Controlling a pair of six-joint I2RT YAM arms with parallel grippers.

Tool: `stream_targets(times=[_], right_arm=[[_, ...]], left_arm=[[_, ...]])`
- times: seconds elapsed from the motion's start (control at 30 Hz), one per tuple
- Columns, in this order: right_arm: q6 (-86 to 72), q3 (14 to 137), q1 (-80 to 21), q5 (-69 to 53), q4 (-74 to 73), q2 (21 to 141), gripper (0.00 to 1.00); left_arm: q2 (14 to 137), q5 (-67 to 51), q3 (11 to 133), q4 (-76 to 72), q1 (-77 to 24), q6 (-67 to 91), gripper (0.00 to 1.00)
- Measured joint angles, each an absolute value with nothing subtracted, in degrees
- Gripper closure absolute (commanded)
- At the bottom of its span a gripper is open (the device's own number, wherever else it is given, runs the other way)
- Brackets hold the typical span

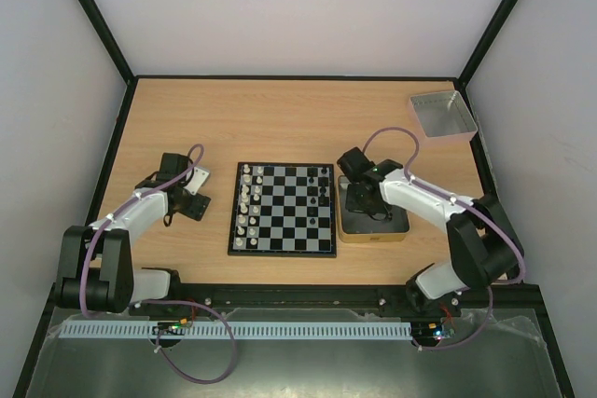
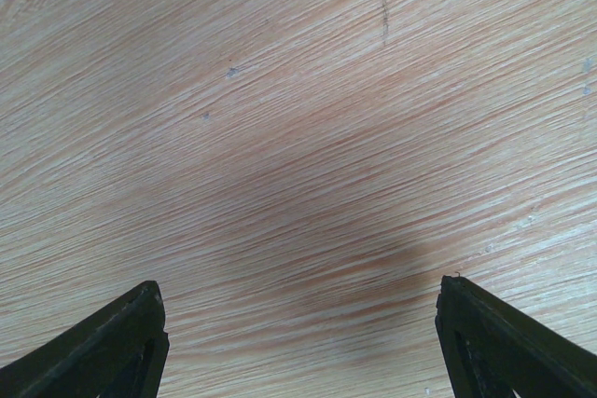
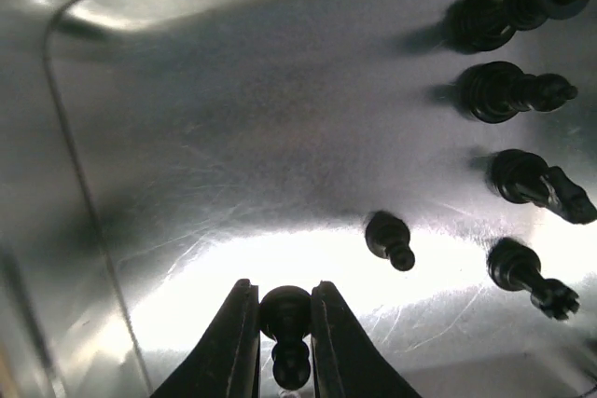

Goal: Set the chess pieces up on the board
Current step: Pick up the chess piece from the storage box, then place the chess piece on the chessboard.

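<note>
Black pawn [image 3: 284, 316], likely light, rigid and slick, is pinched near its base inside the tin [image 3: 65, 137] by the nearly closed right pincer [image 3: 284, 288]. Left pincer [image 2: 298, 300] is held wide, empty, over desk [image 2: 280, 90].

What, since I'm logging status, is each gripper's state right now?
Left gripper: open, holding nothing.
Right gripper: shut on a black chess piece.
</note>
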State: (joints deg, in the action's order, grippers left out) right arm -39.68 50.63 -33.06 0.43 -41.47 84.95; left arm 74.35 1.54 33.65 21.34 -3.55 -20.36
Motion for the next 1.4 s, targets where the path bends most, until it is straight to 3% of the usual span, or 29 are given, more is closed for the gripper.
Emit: stream_targets(times=[0.77, 1.4], right_arm=[[-50.5, 58.3, -61.1, 3.3, -49.6, 79.8, 0.90], [-51.4, 55.2, -62.7, -1.4, -39.8, 89.8, 0.90]], left_arm=[[74.3, 1.6, 33.6, 21.3, -3.6, -20.4, 0.21], [74.2, 1.5, 33.6, 21.3, -2.8, -20.4, 0.21]])
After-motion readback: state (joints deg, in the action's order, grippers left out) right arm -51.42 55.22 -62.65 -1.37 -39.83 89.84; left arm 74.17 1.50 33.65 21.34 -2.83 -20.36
